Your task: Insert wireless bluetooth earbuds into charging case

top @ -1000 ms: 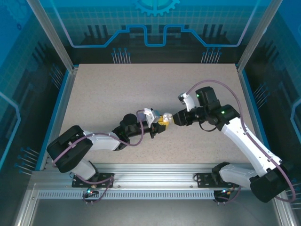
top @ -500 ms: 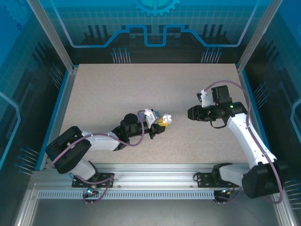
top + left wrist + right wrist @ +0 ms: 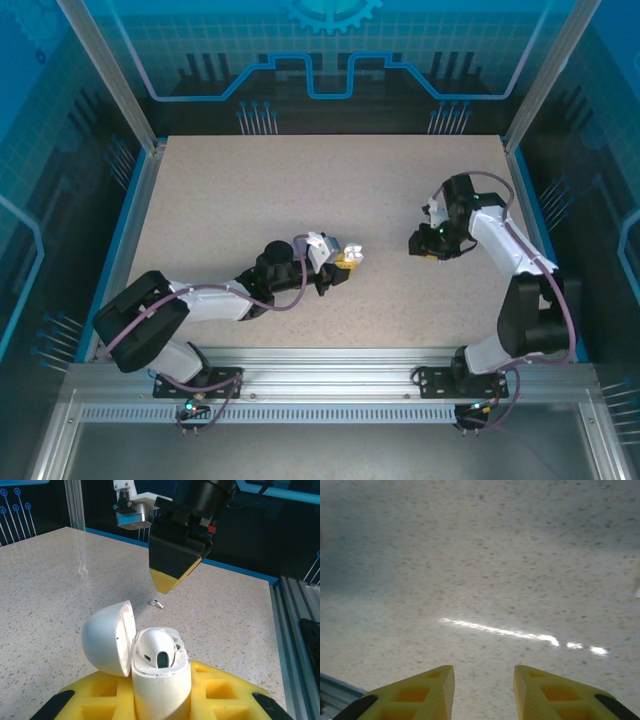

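Note:
My left gripper (image 3: 160, 697) is shut on a white charging case (image 3: 161, 685), held upright with its lid (image 3: 105, 637) swung open to the left. One white earbud (image 3: 156, 650) sits in the case. A second tiny white earbud (image 3: 156, 602) lies on the table beyond it, just under the yellow fingertips of my right gripper (image 3: 165, 580). From above, the left gripper (image 3: 343, 260) holds the case (image 3: 352, 251) mid-table, and the right gripper (image 3: 420, 246) hangs to its right. In the right wrist view the right gripper (image 3: 484, 680) is open over bare tabletop with nothing between its fingers.
The speckled beige table (image 3: 250, 190) is bordered by blue rails and aluminium posts. A metal frame rail (image 3: 300, 630) runs along the table's near edge. A small white shape (image 3: 637, 591) shows at the right edge of the right wrist view.
My right gripper has pulled away from the case, moving right and lowering towards the table. The left gripper with the case has stayed put.

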### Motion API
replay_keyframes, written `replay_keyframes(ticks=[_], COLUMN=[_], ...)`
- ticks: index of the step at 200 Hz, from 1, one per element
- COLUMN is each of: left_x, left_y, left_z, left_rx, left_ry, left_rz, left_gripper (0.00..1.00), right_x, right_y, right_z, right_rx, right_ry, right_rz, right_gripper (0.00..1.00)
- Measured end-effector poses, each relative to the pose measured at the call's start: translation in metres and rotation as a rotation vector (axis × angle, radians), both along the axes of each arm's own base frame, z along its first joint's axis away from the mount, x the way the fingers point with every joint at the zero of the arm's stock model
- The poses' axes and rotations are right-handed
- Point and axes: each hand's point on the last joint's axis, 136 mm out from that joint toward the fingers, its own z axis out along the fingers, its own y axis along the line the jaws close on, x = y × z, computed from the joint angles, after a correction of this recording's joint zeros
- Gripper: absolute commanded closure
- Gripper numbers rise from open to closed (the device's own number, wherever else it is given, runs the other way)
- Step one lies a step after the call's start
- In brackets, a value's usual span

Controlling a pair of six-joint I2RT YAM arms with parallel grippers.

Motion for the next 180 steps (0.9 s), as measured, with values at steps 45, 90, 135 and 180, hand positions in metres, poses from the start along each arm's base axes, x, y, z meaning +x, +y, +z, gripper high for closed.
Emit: replay_keyframes(ticks=[45,90,135,180], left_x=[0.002,0.004,0.006,0.007], left_y=[0.001,0.002,0.003,0.003], left_z=[-0.002,-0.003,-0.004,-0.007], left_rx=[0.008,0.019,0.022,0.025], left_ry=[0.0,-0.011,-0.012,-0.009], left_rz=[0.011,0.024,0.039,0.04], left_gripper=[0.88,0.88,0.88,0.88], right_x=[0.025,0.048,0.045,0.042], right_y=[-0.041,-0.075,-0.088,-0.089], right_z=[-0.026,-0.05,-0.071,-0.082], right_rx=[-0.155,-0.249,-0.298,-0.304], right_ry=[0.092,0.163,0.243,0.278], right_rz=[-0.013,-0.028,-0.021,-0.017], right_gripper=[0.64,0.69,0.68,0.68])
